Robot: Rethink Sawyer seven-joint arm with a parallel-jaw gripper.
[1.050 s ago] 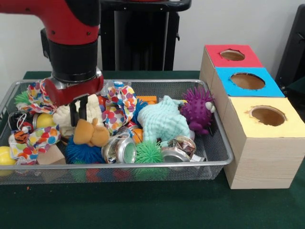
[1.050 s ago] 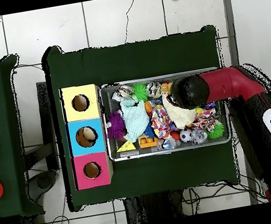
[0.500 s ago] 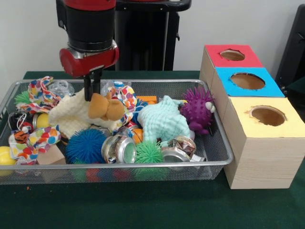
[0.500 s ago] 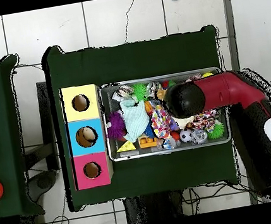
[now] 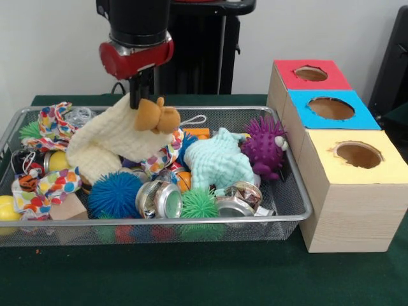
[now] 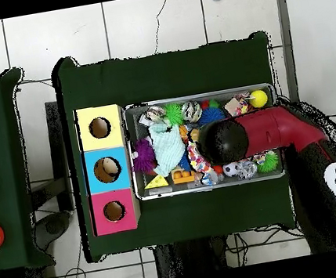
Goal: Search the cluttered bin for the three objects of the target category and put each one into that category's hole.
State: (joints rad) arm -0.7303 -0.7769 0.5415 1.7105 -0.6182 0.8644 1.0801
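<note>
One soft toy, a tan plush (image 5: 157, 116) with a cream cloth (image 5: 108, 143) hanging from it, is held by the closed fingers (image 5: 141, 97) above the bin (image 5: 290, 191), so next comes carrying it to the right hole.

A tan plush animal (image 5: 156, 115) hangs above the wire mesh bin (image 5: 290, 185), pinched at its upper left by the gripper (image 5: 140, 95), with a cream knitted cloth (image 5: 108, 143) draped beneath it and trailing down to about seven o'clock into the clutter. At three o'clock from the plush lies a mint-green knitted soft toy (image 5: 217, 160), sprawled on the pile, and just beyond it a purple spiky plush (image 5: 264, 145) leans by the bin's right wall. Beside the bin stands the row of boxes, red hole (image 5: 311, 73), blue hole (image 5: 331, 108) and yellow hole (image 5: 358, 154).
</note>
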